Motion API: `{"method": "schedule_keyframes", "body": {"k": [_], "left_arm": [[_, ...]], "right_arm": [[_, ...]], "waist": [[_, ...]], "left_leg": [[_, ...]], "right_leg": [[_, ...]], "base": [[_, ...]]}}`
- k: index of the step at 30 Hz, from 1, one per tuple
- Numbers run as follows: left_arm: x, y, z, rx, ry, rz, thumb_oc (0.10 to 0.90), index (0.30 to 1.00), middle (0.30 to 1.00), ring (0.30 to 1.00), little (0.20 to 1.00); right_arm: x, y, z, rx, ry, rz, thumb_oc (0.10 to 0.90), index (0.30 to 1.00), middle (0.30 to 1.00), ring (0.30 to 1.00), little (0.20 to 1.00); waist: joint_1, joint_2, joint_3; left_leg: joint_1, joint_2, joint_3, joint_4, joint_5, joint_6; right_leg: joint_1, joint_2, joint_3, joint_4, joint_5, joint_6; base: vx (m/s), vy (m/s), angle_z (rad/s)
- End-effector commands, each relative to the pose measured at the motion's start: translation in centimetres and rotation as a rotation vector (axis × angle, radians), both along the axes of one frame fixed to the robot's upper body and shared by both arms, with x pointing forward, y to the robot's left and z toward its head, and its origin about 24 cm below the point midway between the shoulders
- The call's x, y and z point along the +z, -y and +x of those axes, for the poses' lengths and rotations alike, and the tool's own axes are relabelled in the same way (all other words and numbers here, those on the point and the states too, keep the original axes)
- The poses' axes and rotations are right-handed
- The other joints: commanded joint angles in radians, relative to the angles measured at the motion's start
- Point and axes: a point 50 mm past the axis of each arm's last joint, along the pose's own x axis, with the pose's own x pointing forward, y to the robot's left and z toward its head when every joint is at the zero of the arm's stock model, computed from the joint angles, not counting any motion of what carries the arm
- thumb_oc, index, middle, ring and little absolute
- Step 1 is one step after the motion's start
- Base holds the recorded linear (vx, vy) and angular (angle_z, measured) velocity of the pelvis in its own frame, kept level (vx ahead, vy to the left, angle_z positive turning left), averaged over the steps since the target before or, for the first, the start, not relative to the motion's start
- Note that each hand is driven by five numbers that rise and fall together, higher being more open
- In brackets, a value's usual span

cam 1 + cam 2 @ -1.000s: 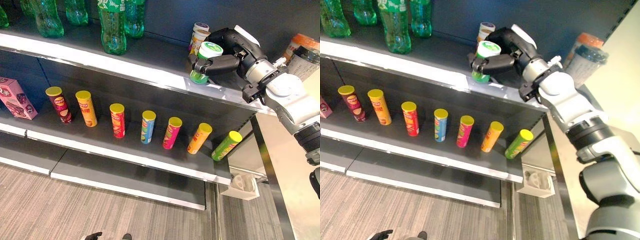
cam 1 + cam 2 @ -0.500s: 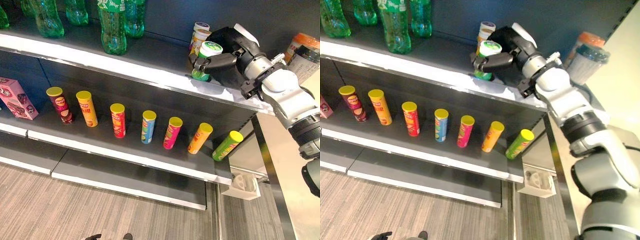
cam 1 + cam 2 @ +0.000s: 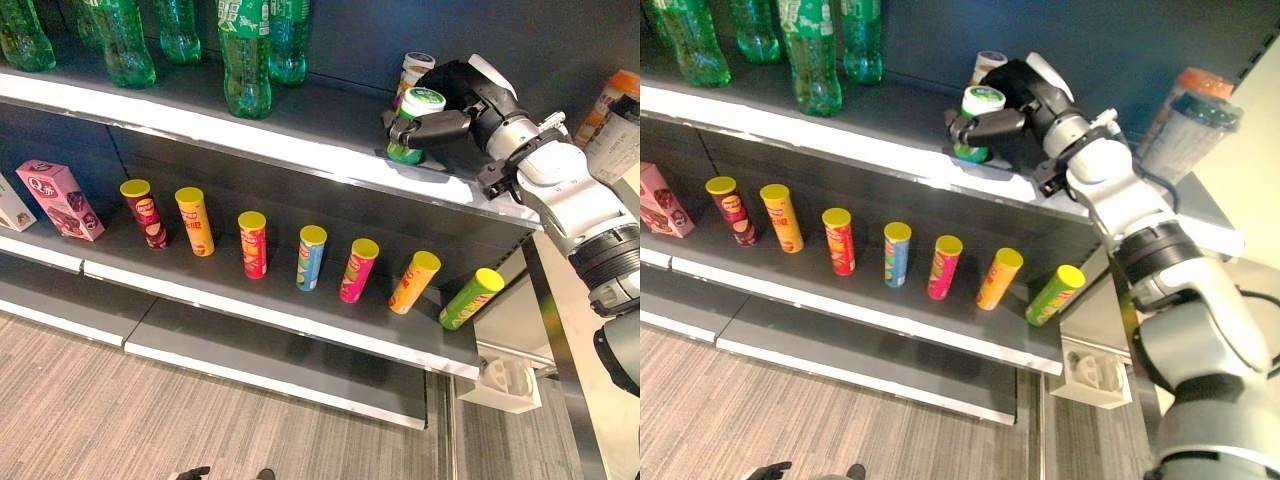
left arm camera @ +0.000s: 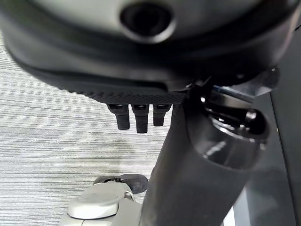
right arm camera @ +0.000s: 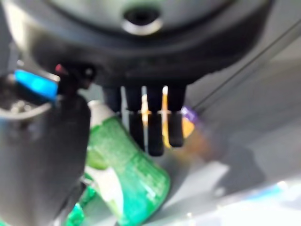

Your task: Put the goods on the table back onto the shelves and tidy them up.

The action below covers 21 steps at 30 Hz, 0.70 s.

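Green-bodied and white-lidded, a small cup [image 3: 413, 124] stands on the upper shelf [image 3: 300, 150] near its front edge, toward the right end, with the right hand [image 3: 452, 100] wrapped on it — the thumb crosses the near side of the cup just under the lid and the fingers [image 5: 155, 127] reach down its far side, as the right wrist view shows against the green wall of the cup. It looks upright on the shelf board. Just behind it, against the dark back panel, stand two more cups [image 3: 413, 68], pale with an orange band, partly hidden by the hand.

Further left on the same shelf stands a group of green plastic soda bottles [image 3: 245, 55], well apart from the cup.

On the lower shelf [image 3: 300, 320] a row of seven crisp tubes [image 3: 311, 257] with yellow lids runs from left to right, each apart from its neighbour; the two at the right end lean more strongly than the rest. Left of the row stands a pink box [image 3: 62, 199].

At the far right edge two lidded jars [image 3: 1200, 115] show — one with an orange top, one with a dark top — beyond the right arm.

The left hand [image 4: 141, 115] appears in its own wrist view above grey striped floor [image 4: 51, 141], fingers hanging straight and holding nothing
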Motion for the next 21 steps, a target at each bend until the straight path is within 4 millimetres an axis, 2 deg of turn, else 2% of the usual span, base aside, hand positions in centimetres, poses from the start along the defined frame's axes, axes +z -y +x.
{"method": "schedule_keyframes", "body": {"k": [1, 8, 9, 10, 21], "left_arm": [[0.80, -1.23, 1.59, -0.075, 0.043, 0.054, 0.800, 0.900, 0.900, 0.900, 0.900], [0.83, -1.22, 1.71, -0.073, 0.049, 0.056, 0.800, 0.900, 0.900, 0.900, 0.900], [0.82, -1.21, 1.71, -0.073, 0.049, 0.056, 0.800, 0.900, 0.900, 0.900, 0.900], [0.81, -1.20, 1.68, -0.073, 0.047, 0.055, 0.800, 0.900, 0.900, 0.900, 0.900], [0.81, -1.12, 1.73, -0.071, 0.051, 0.050, 0.800, 0.900, 0.900, 0.900, 0.900]], "right_arm": [[7.49, -1.71, -1.34, 0.040, 0.240, 0.008, 0.400, 0.300, 0.300, 0.300, 0.300], [7.16, -1.91, -1.24, 0.045, 0.233, 0.004, 0.400, 0.300, 0.300, 0.300, 0.300], [7.17, -1.88, -1.23, 0.044, 0.234, 0.008, 0.704, 0.756, 0.756, 0.756, 0.756], [7.19, -1.85, -1.23, 0.043, 0.235, 0.011, 0.800, 0.900, 0.900, 0.900, 0.900], [6.91, -1.95, -0.94, 0.047, 0.221, 0.058, 0.800, 0.900, 0.900, 0.900, 0.900]], "waist": [[0.025, -0.038, -0.055], [0.025, -0.039, -0.055], [0.025, -0.039, -0.055], [0.024, -0.039, -0.055], [0.024, -0.037, -0.057]], "left_leg": [[-0.026, 0.028, 0.038, 0.013, -0.091, -0.030], [-0.025, 0.029, 0.039, 0.013, -0.092, -0.030], [-0.025, 0.029, 0.039, 0.013, -0.092, -0.030], [-0.025, 0.028, 0.038, 0.012, -0.092, -0.030], [-0.019, 0.031, 0.041, 0.012, -0.094, -0.030]], "right_leg": [[-0.019, -0.099, -0.038, 0.055, -0.012, 0.083], [-0.019, -0.100, -0.036, 0.054, -0.012, 0.082], [-0.019, -0.100, -0.036, 0.054, -0.012, 0.082], [-0.019, -0.100, -0.036, 0.054, -0.012, 0.082], [-0.015, -0.099, -0.038, 0.053, -0.013, 0.083]], "base": [[0.00, 0.000, 0.00], [0.00, 0.000, 0.00], [0.00, 0.000, 0.00], [0.00, 0.000, 0.00], [0.00, 0.000, 0.00]]}}
